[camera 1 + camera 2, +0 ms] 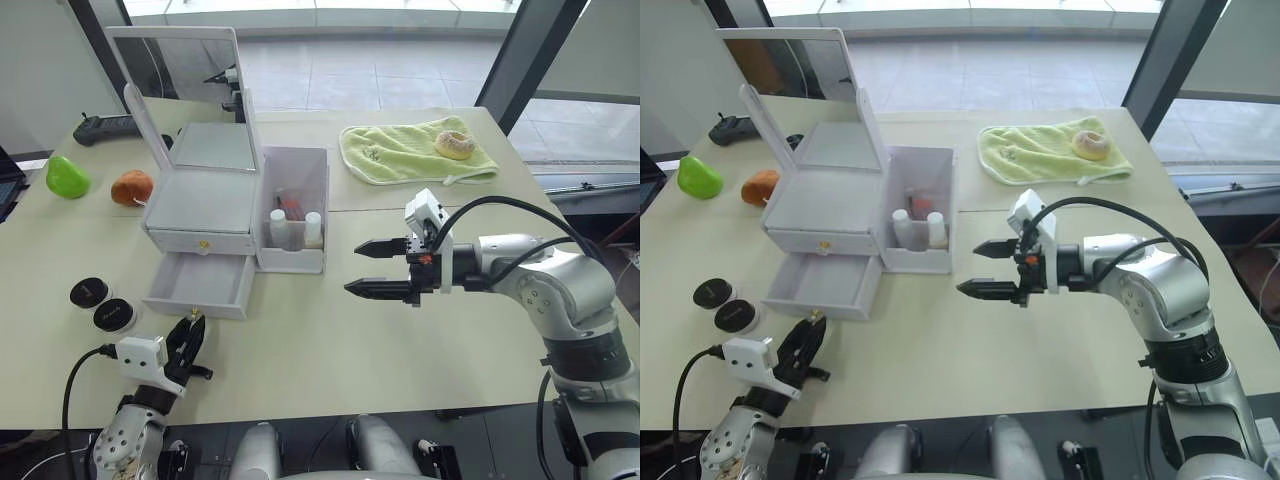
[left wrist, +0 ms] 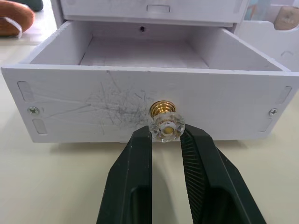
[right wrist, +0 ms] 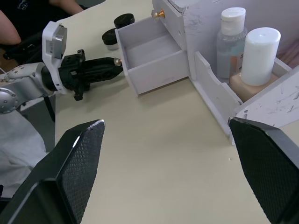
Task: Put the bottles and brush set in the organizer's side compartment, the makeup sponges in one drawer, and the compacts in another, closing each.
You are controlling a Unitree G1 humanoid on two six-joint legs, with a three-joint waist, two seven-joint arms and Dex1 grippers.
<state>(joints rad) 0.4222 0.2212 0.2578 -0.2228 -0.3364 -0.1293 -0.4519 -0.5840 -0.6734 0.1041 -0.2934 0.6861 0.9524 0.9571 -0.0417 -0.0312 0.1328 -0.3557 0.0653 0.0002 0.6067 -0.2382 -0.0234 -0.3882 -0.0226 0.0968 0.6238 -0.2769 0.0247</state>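
Note:
The pale organizer point(image 1: 205, 200) stands with its mirror lid up and its lower drawer point(image 1: 200, 285) pulled out and empty. My left gripper point(image 2: 167, 132) is shut on that drawer's gold knob point(image 2: 166, 122). The side compartment point(image 1: 300, 170) holds both bottles: a clear one point(image 3: 231, 37) and a peach one point(image 3: 259, 51). Something reddish point(image 1: 289, 203) that may be the brush set stands behind them. Two black compacts point(image 1: 90, 292) point(image 1: 113, 316) lie on the table left of the drawer. My right gripper point(image 1: 353, 268) hovers open and holds nothing, right of the organizer. The makeup sponges are out of view.
A green towel point(image 1: 400, 150) with a doughnut-like piece point(image 1: 455, 143) lies at the back right. A green fruit point(image 1: 67, 177) and an orange one point(image 1: 131, 186) sit left of the organizer, with a black controller point(image 1: 105, 125) behind. A person point(image 3: 28, 18) sits near my left arm.

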